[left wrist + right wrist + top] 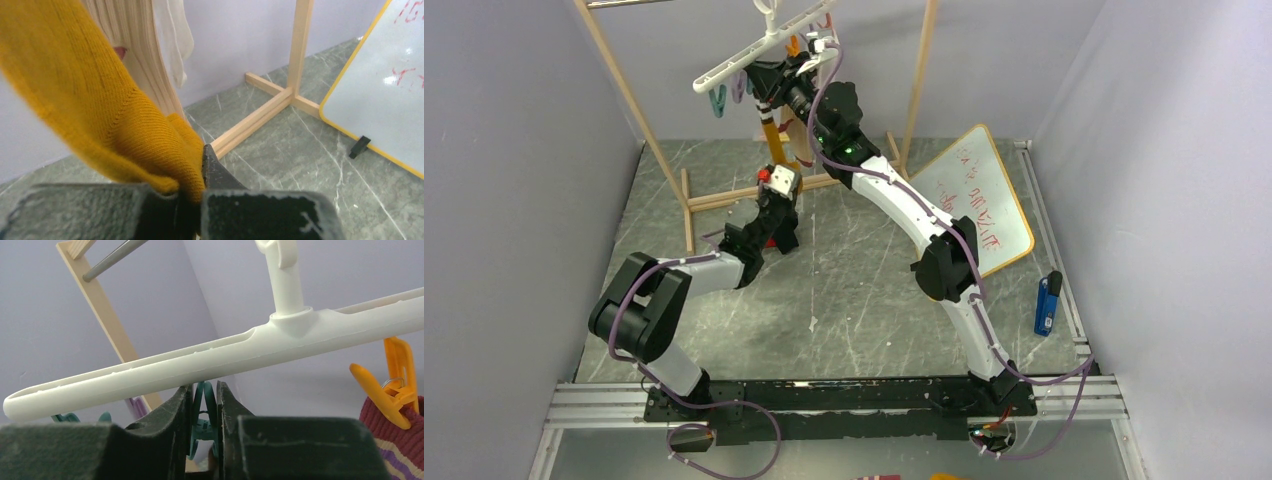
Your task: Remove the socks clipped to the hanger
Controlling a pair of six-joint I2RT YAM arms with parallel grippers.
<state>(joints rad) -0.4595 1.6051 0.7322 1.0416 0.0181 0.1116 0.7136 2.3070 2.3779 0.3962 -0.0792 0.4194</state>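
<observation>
A white plastic hanger [200, 362] hangs by its hook from a wooden rack [300, 45] at the far side of the counter [854, 300], tilted so its left end sits lower. The right claw [204, 412] is raised just under the bar, its two fingers pressed against either side of a teal clip [204, 392], pinching it. Whether that clip is open yet, or which sock it holds, is hidden behind the fingers. To the right, an orange clip [387, 385] grips a maroon-and-cream striped sock [395, 440]. Lower down, the left claw [189, 182] is pressed together on the toe end of the mustard-yellow sock [100, 110], which stretches up toward the hanger. A long white sock [172, 35] hangs just behind it. A whiteboard [385, 100] stands on the counter to the right. The likely step is freeing the yellow sock: one claw squeezes the clip while the other pulls down. The main risk is timing. If the left claw pulls before the clip opens, the sock would stretch and drag the already tilted hanger further, perhaps lifting its hook off the rail. The right fingers could also slide off the small, smooth clip, letting it snap shut. The thin pinch of knit could also slip from the left claw.
</observation>
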